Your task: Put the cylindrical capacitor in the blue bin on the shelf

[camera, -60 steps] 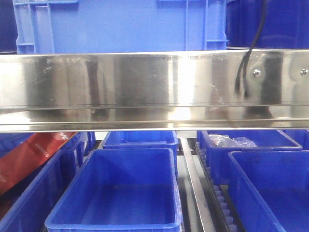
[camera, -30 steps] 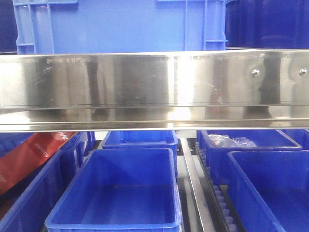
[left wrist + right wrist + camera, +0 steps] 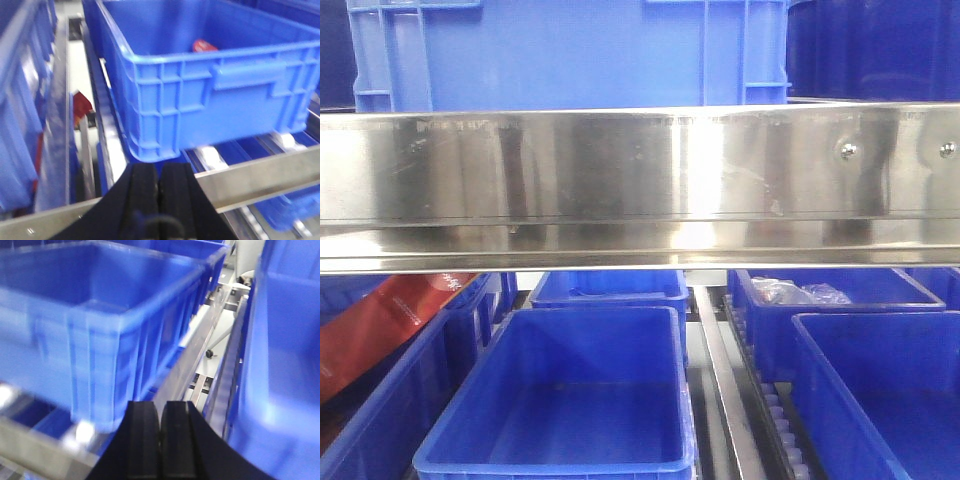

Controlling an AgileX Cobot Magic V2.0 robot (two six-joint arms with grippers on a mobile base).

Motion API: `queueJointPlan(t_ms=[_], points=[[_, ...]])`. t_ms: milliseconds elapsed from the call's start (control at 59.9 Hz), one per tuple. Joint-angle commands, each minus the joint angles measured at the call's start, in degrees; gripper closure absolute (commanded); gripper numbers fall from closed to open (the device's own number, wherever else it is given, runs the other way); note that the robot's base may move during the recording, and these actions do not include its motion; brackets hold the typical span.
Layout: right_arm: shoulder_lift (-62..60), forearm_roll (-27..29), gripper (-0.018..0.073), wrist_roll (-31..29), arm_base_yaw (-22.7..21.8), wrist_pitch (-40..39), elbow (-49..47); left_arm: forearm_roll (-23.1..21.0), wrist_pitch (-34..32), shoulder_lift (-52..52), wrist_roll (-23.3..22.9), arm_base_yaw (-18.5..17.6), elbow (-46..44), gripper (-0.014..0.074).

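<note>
A: From the front we see the shelf rail [image 3: 640, 180] and an empty blue bin [image 3: 560, 400] below; no capacitor shows.

B: Left wrist: the left gripper [image 3: 159, 187] has pads pressed together, nothing between them, before a bin [image 3: 210, 90].

A: Right wrist: the right gripper [image 3: 161, 432] likewise closed, empty. We'd best find the part first.

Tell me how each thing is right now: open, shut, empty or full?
Left gripper: shut, holding nothing.
Right gripper: shut, holding nothing.
Front middle bin: open top, looks empty.
Back right bin: holds a clear plastic bag.
Capacitor: not visible.
</note>
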Motion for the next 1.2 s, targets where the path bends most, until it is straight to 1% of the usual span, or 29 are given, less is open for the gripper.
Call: queueJointPlan(t_ms=[0,167,301,1119,1186], points=[[-6.0,-0.4,0.062,-0.3,-0.2,-5.1,7.0,0.8,-2.2,-0.1,-0.3,0.1,0.2,0.0708],[-14.8,-0.4,0.062,-0.3,-0.2,-9.5,17.4,2.3,-2.9,-0.1,-0.3,0.1,0.2,0.0708],[-18.3,-0.4,0.062,-0.3,-0.2,-12.4,21.0,2.7,-2.9,-0.1,-0.3,0.1,0.2,0.0708],[-18.7,-0.4,0.062,-0.3,-0.2,-12.4,21.3,3.0,-3.0,-0.1,-0.3,0.1,0.2,0.0708],[-18.7,-0.4,0.062,-0.3,-0.2,-12.4,21.3,3.4,-3.0,-0.2,-0.3,0.8,0.5,0.0708]])
